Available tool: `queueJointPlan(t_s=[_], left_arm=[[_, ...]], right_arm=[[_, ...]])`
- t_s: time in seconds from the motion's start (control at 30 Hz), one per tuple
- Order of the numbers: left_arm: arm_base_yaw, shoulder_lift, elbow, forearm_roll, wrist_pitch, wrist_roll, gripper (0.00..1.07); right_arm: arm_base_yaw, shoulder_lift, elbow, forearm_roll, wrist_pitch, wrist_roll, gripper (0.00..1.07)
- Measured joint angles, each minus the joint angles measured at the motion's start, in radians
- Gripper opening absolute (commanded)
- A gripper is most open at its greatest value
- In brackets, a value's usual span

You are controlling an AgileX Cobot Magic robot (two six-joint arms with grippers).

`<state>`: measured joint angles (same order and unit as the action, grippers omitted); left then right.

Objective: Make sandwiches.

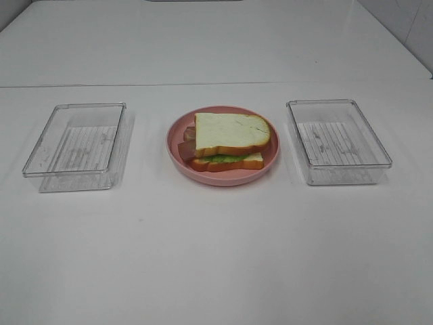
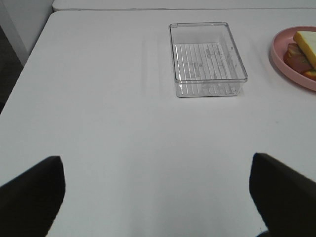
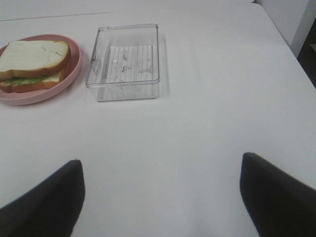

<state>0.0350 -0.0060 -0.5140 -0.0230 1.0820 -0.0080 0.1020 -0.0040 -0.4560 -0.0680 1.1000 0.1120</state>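
Observation:
One sandwich (image 1: 229, 139) sits stacked on the pink round plate (image 1: 174, 145) at the table's middle: white bread on top, green lettuce and brown-red bacon showing at the edges, bread below. It also shows in the left wrist view (image 2: 305, 49) and in the right wrist view (image 3: 34, 61). Neither gripper appears in the exterior high view. My left gripper (image 2: 155, 165) is open and empty, hovering over bare table well short of the left tray. My right gripper (image 3: 161, 163) is open and empty, well short of the right tray.
An empty clear plastic tray (image 1: 78, 144) stands left of the plate, seen also in the left wrist view (image 2: 206, 59). Another empty clear tray (image 1: 336, 140) stands right of it, seen in the right wrist view (image 3: 126, 60). The white table's edges show in both wrist views.

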Motion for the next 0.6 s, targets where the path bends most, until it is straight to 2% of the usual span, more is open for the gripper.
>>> queueJointPlan(t_s=[0.6], left_arm=[[0.0, 0.0, 0.0, 0.0, 0.0, 0.0, 0.95]], right_arm=[[0.0, 0.0, 0.0, 0.021, 0.007, -0.021, 0.8]])
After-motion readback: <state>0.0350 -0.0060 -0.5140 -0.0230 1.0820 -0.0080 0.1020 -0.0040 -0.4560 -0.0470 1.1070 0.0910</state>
